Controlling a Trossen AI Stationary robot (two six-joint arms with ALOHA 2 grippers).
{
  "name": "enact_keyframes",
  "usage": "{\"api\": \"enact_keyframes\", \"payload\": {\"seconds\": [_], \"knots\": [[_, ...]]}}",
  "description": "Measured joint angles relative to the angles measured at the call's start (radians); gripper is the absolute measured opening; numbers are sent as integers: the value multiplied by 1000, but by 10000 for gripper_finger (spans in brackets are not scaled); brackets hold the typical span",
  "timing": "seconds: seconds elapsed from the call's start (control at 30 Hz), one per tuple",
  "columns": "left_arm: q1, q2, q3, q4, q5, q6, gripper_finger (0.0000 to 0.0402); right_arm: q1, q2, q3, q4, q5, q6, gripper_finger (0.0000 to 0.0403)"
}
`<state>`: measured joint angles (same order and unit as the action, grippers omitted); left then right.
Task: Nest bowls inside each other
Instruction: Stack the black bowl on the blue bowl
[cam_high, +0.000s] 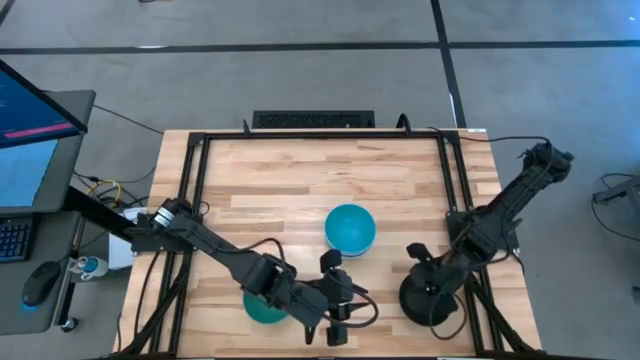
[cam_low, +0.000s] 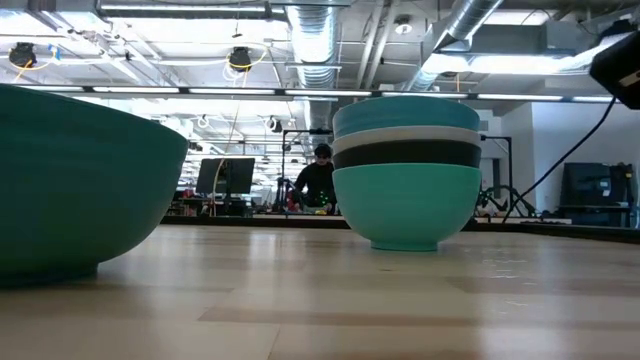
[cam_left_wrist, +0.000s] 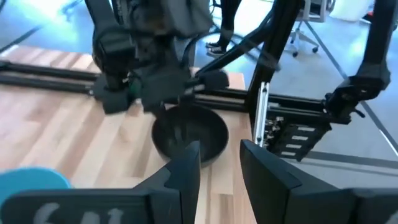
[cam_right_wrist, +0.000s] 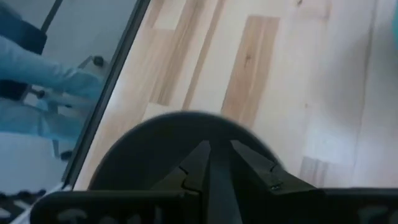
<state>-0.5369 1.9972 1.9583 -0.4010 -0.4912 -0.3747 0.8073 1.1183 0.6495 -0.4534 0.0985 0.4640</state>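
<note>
- Stack (cam_low: 406, 170) mid-bench: four bowls nested.
- Left: teal bowl (cam_high: 262, 309); right: black bowl (cam_high: 428, 298).
- Right end effector (cam_right_wrist: 214, 163) narrow above black bowl; left end effector (cam_left_wrist: 219, 163) open, empty.

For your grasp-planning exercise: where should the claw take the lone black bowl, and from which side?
Take the black bowl by its rim, from above, one finger inside and one outside. It stands upright and open on the table, and its round sloping wall gives little purchase. The right claw is already over it.

No legible text, label, brand, number or sign found on any surface in view.
</note>
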Motion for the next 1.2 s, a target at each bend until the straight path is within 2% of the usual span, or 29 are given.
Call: {"api": "enact_keyframes", "payload": {"seconds": [0.1, 0.27, 0.47, 0.67, 0.83, 1.2], "knots": [[0, 0, -47, 26, -37, -33, 105, 20, 0, 0, -37, 4, 10, 82], [0, 0, -50, 17, -48, -36, 105, 31, 0, 0, -134, 7, 23, 82], [1, 0, -50, 16, -62, 12, 105, 10, 0, 0, -146, 62, -2, 82], [9, 0, -50, 17, -63, 31, 105, -27, 0, 0, -186, 62, -73, 82], [11, 0, -50, 16, -63, 31, 105, -46, 0, 0, -259, 46, -91, 82], [30, -1, -50, 16, -65, 34, 105, -75, 0, 0, -273, -44, -125, 82]]}}
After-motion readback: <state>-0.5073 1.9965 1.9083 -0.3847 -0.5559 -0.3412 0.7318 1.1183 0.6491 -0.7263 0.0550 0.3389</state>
